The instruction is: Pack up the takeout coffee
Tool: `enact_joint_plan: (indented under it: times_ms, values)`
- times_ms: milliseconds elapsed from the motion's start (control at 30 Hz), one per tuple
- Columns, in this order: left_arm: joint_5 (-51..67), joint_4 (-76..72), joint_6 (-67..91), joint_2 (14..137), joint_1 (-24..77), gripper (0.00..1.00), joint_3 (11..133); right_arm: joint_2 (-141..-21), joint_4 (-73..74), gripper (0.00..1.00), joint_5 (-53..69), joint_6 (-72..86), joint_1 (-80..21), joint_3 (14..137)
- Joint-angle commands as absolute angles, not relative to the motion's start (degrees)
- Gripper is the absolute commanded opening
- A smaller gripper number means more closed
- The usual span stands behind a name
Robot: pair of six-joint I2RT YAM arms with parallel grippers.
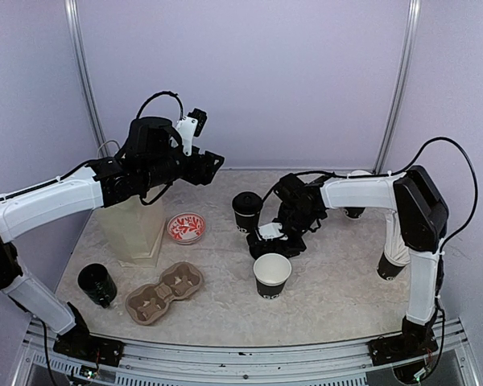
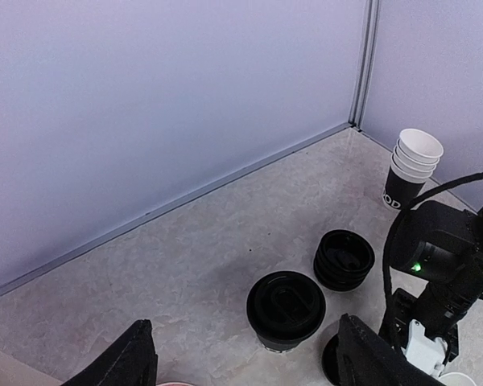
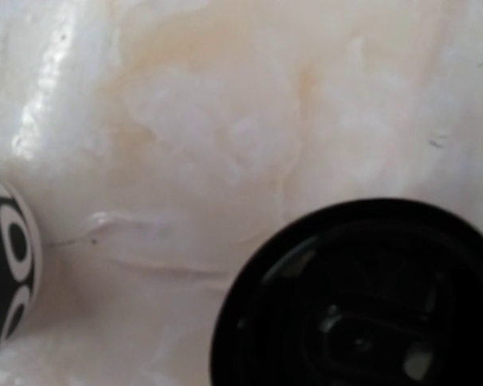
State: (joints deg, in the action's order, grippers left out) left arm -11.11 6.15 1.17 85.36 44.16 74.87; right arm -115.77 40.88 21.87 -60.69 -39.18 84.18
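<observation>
An open black paper cup (image 1: 272,275), white inside, stands at front centre. A second black cup with a black lid (image 1: 247,211) stands behind it and shows in the left wrist view (image 2: 286,310). My right gripper (image 1: 263,244) is low at the table between the two cups, with a loose black lid (image 3: 362,297) at its tip. Its fingers do not show in the right wrist view. A black cup with white print (image 3: 0,273) sits at that view's left edge. My left gripper (image 1: 212,165) is open, empty and raised over the back left.
A stack of black lids (image 2: 344,259) and a nested stack of cups (image 2: 414,165) stand at the back right. A paper bag (image 1: 133,229), a red-patterned dish (image 1: 186,227), a pulp cup carrier (image 1: 165,293) and another black cup (image 1: 97,283) are on the left.
</observation>
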Motion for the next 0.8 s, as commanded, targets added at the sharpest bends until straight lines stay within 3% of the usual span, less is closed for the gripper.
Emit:
enact_joint_plan:
  times_ms: [0, 267, 767]
  values:
    - [-9.9, 7.2, 1.3, 86.0, 43.5, 0.75, 75.8, -117.9, 43.7, 0.46, 22.2, -63.3, -38.8, 86.0]
    - [-9.3, 7.3, 1.5, 86.1, 43.2, 0.75, 75.8, -120.1, 43.3, 0.43, 21.7, -63.1, -38.8, 86.5]
    - [-8.2, 7.5, 2.0, 86.7, 42.7, 0.75, 76.0, -122.7, 43.6, 0.13, 23.4, -62.5, -38.8, 88.2]
